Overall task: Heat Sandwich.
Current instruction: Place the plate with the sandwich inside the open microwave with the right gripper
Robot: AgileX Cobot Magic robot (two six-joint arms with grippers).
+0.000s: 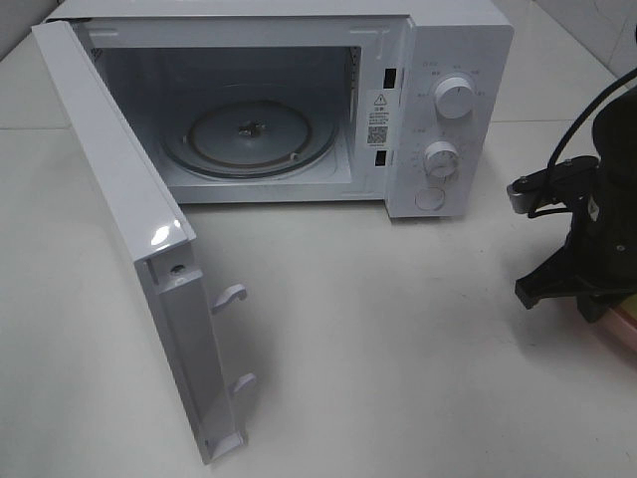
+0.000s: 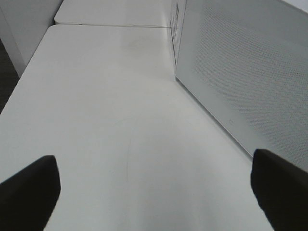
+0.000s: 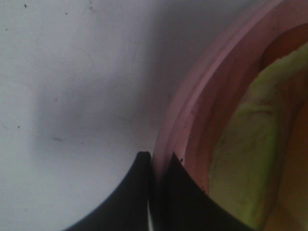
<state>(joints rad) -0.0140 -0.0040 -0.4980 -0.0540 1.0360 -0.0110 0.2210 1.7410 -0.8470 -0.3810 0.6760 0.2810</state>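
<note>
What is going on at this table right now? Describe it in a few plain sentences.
The white microwave oven stands with its door swung wide open and its glass turntable empty. The right gripper appears closed on the rim of the round pink plate carrying the sandwich, off to the microwave's right and not yet inside. The left gripper hangs open beside the door, holding nothing.

A white table [image 1: 398, 329] carries a white microwave [image 1: 448, 60] set toward its far side, door [image 1: 149, 239] swung wide open over the surface. A pink plate [image 1: 624, 327] sits on the tabletop well to the right of the door, only its rim showing at the picture's edge. Behind the microwave a seam marks a second white tabletop [image 2: 115, 14] butted against the first.
</note>
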